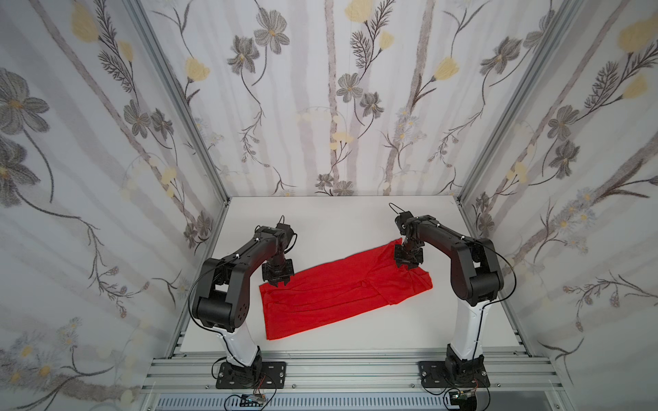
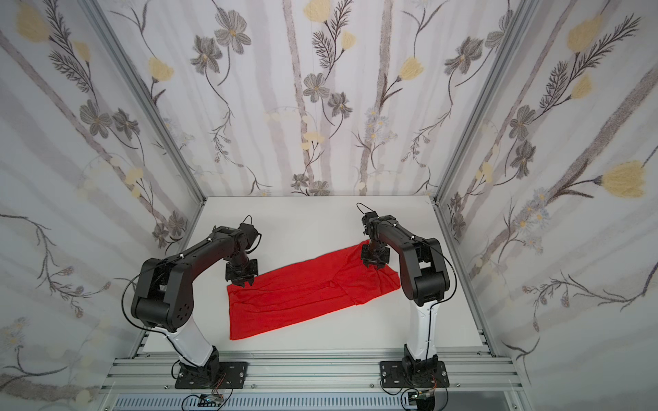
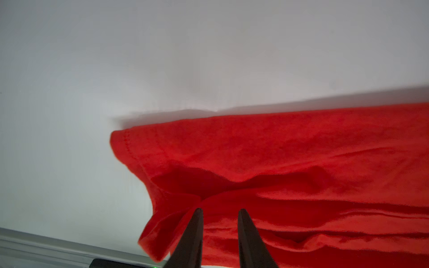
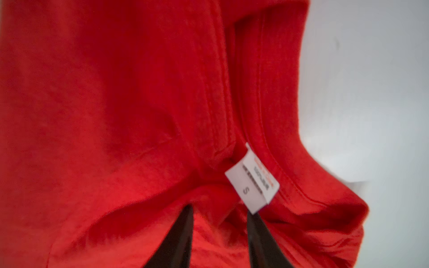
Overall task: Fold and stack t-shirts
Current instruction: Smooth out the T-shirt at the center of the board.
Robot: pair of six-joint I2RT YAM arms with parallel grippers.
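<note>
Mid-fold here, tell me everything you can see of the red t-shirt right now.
The red t-shirt is soft, creased knit, folded lengthwise into a long band lying flat and slantwise on the white table. Its stitched hem end is by the left gripper, its collar with a white size-S label by the right gripper. Both sets of jaws stand parted just over the cloth; contact is unclear.

We record the left arm (image 1: 245, 263) and right arm (image 1: 445, 235) as alike: black upper links and a white lower link (image 1: 238, 341), thin black cables (image 1: 514, 274) held by white ties, a black base plate (image 1: 274, 373) with screws. The left gripper (image 3: 220, 209) has dark, pointed fingers (image 3: 196, 232).
</note>
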